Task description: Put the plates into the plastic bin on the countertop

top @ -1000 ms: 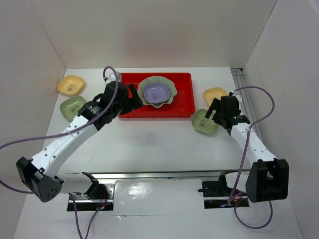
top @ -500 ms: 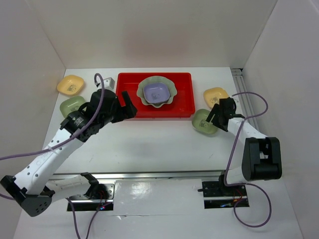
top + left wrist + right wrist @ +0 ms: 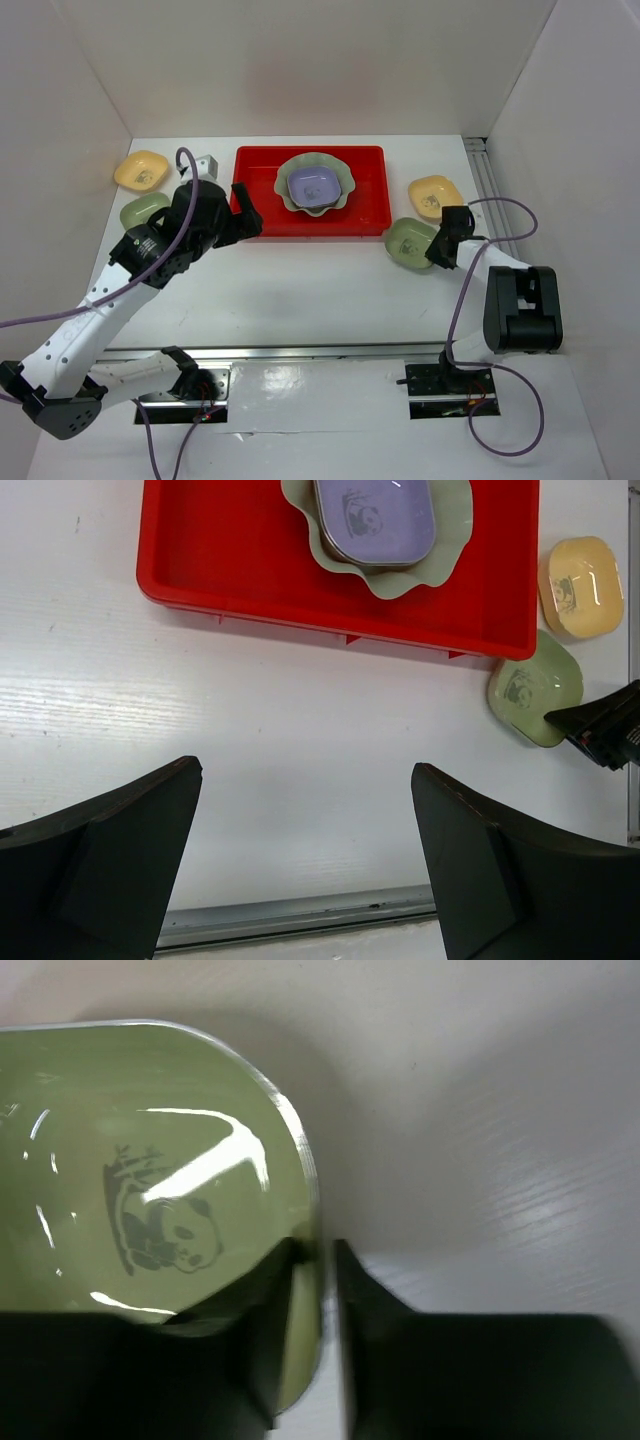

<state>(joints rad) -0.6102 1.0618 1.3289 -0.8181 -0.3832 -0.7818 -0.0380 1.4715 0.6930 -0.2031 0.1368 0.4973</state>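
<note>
The red plastic bin holds a large pale green scalloped plate with a lavender plate inside it. On the countertop, a yellow plate and a green plate lie right of the bin. Another yellow plate and green plate lie to its left. My right gripper is shut on the right green plate, pinching its near-right rim, one finger inside and one outside. My left gripper hangs open and empty over bare countertop in front of the bin.
White walls close in the countertop on the left, back and right. A metal rail runs along the right wall, and another rail crosses in front of the arms. The right gripper's black tip shows beside the green plate.
My right gripper has dropped onto the right green plate and shut on its rim. My left arm has pulled back left, away from the bin, still open.
</note>
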